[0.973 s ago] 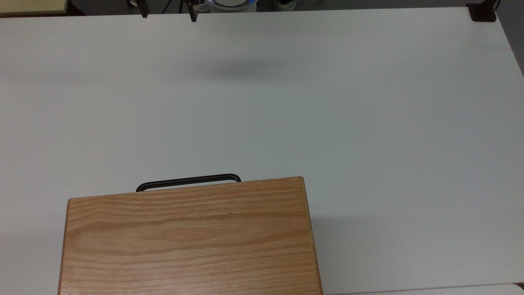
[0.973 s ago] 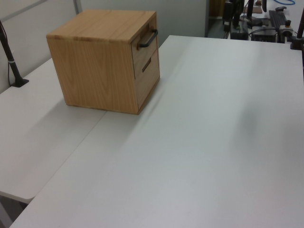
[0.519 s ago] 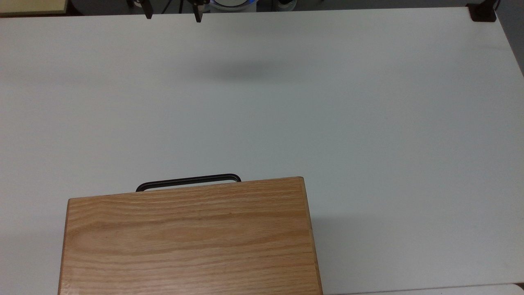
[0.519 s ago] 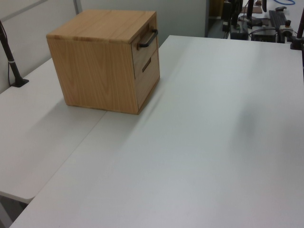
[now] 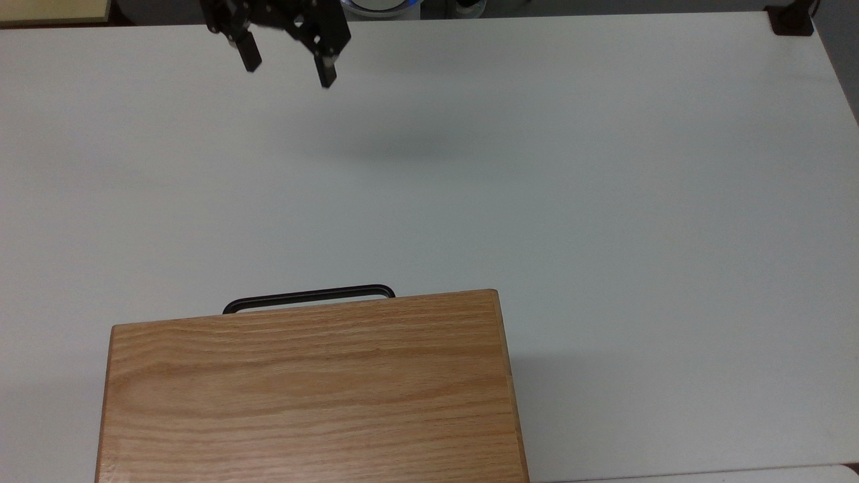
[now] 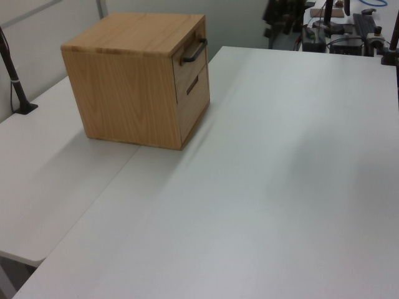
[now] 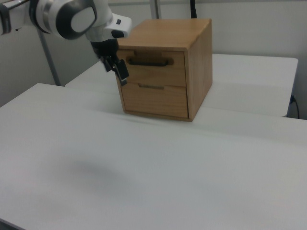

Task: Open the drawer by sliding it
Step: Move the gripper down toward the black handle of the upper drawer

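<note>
Your gripper (image 5: pixel 288 64) hangs over the far edge of the white table (image 5: pixel 604 201) in the top view, fingers spread apart and holding nothing. The drawer (image 7: pixel 152 67), seemingly shut flush, sits at the top of the oak cabinet (image 5: pixel 309 396) by the table's near edge, its black handle (image 5: pixel 309 296) facing the gripper, well apart from it.

You have a white table (image 5: pixel 604 201) under everything. Your oak cabinet (image 6: pixel 134 93) stands on it, beside a seam
</note>
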Available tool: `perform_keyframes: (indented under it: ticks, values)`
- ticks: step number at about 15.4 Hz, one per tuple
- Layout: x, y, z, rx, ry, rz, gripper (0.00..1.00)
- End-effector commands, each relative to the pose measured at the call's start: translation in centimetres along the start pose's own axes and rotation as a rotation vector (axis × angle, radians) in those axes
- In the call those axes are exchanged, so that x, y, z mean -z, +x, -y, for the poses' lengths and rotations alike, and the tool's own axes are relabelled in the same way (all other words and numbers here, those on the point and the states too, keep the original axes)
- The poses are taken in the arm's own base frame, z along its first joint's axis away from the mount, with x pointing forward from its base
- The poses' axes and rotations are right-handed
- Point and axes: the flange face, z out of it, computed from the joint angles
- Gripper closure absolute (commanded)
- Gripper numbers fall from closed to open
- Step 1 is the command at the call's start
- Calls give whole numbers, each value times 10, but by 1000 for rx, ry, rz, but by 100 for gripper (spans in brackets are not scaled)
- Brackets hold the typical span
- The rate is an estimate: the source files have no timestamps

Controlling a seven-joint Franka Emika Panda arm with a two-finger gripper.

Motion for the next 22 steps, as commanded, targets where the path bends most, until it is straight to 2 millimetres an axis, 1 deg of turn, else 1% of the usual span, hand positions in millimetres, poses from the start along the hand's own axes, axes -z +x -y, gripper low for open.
perform_keyframes:
  ticks: [1,3,5,6,7,8,11,13,14,16,17,18,20,21,22]
  values:
    - [-27,26,23,-381,90,-96,0]
    - [-46,34,32,-529,118,-114,0]
    - [-51,44,51,-662,190,-182,0]
    - [-58,51,59,-714,217,-210,0]
    - [-61,54,73,-740,246,-232,0]
    - [-67,59,80,-760,259,-249,0]
    - [-81,71,95,-824,317,-310,0]
    - [-94,71,107,-837,351,-346,4]
    - [-99,72,107,-857,358,-355,6]
    - [-111,78,100,-894,356,-367,10]
    - [-117,79,99,-892,351,-372,10]
    - [-124,79,99,-893,354,-376,13]
    - [-130,82,98,-892,384,-400,24]
    - [-132,83,96,-895,393,-405,32]
    - [-132,84,94,-897,396,-410,42]
